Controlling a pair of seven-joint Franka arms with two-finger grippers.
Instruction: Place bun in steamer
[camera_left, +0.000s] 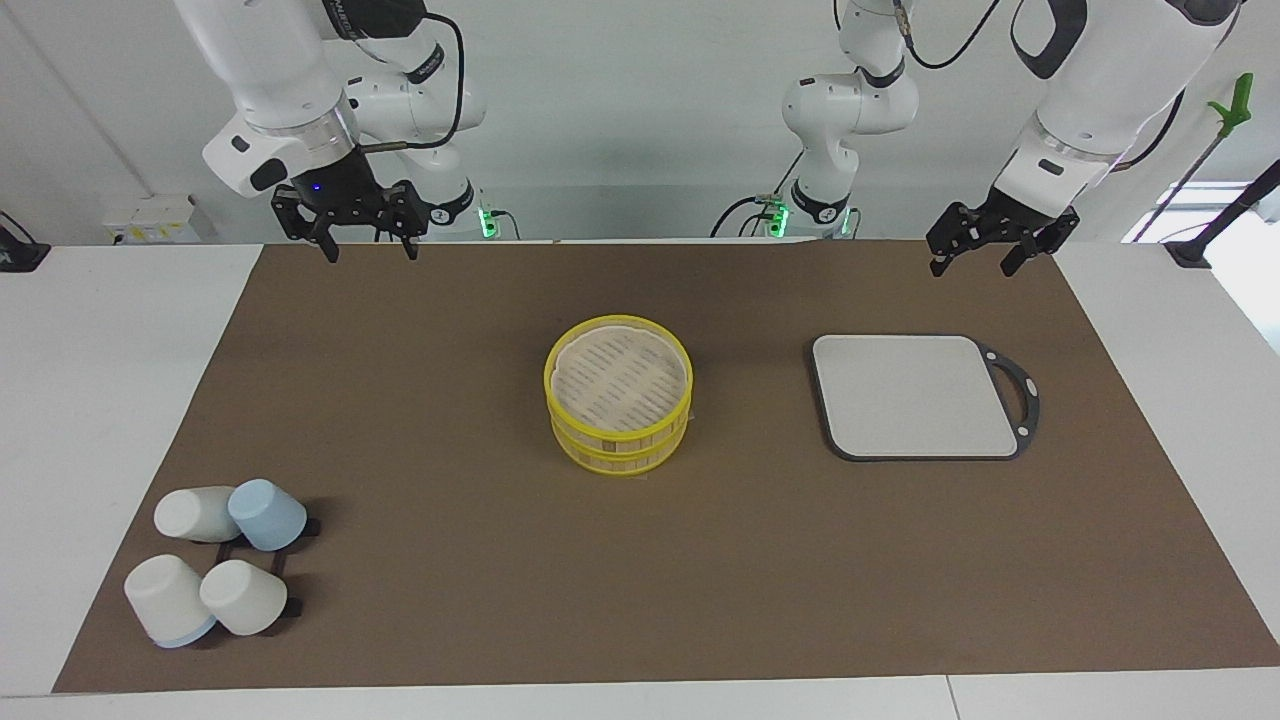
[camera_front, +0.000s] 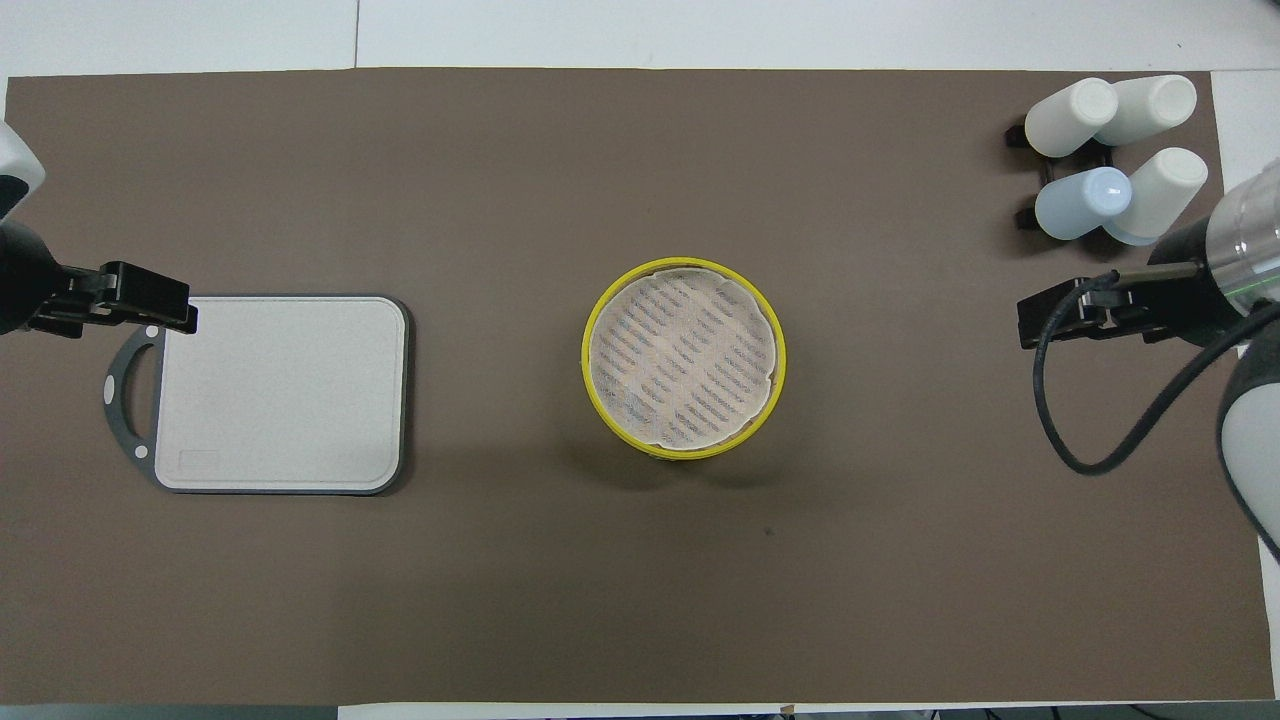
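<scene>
The steamer (camera_left: 618, 395) stands in the middle of the brown mat, two stacked tiers with yellow rims, its floor covered by a pale liner; it also shows in the overhead view (camera_front: 684, 357). No bun shows in either view. My left gripper (camera_left: 975, 262) is open and empty, raised over the mat's edge toward the left arm's end; in the overhead view the left gripper (camera_front: 165, 305) covers the grey board's handle corner. My right gripper (camera_left: 366, 248) is open and empty, raised over the mat toward the right arm's end, also seen in the overhead view (camera_front: 1045, 320).
A flat grey board (camera_left: 915, 395) with a dark handle lies toward the left arm's end. Several white and blue cups (camera_left: 220, 560) lie on a black rack, farther from the robots, toward the right arm's end. A brown mat (camera_left: 450, 450) covers the table.
</scene>
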